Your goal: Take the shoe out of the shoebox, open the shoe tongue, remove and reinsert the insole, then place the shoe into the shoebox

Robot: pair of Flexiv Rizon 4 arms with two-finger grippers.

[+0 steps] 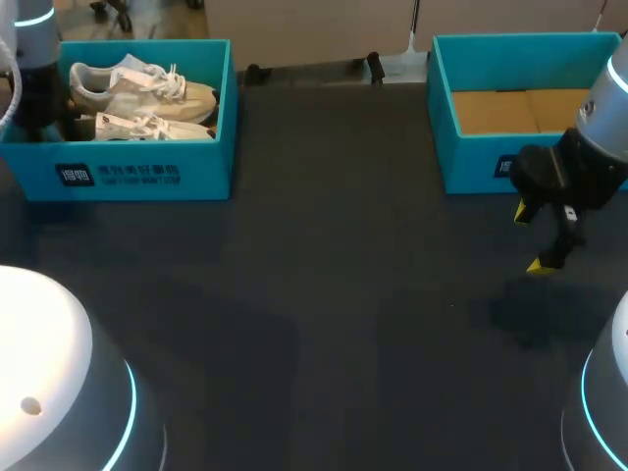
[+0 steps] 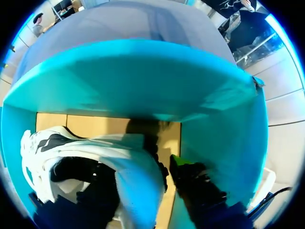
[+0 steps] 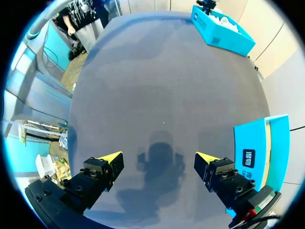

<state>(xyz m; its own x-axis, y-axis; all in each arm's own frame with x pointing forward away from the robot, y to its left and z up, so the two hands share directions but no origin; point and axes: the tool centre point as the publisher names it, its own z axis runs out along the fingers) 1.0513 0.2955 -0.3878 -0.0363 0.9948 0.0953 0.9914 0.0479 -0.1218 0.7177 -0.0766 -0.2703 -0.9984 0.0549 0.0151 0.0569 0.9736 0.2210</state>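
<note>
Shoes (image 1: 147, 93) — white, laced, cream-soled — lie inside teal shoebox (image 1: 147, 175).

Head camera high behind table (image 1: 343, 294); left wrist close inside shoebox (image 2: 143, 81)

Open middle of the table, with a box at each far corner.
The table (image 1: 324, 294) lies open between the boxes, from near edge to far edge. Two shoes (image 1: 137, 88) crowd the left shoebox (image 1: 147, 175) at the far left corner, with the left claw (image 2: 167, 164) astride the side of a shoe. The right shoebox (image 1: 471, 162) shows bare floor, and the right claw (image 1: 538, 238) hangs before its near wall.
</note>
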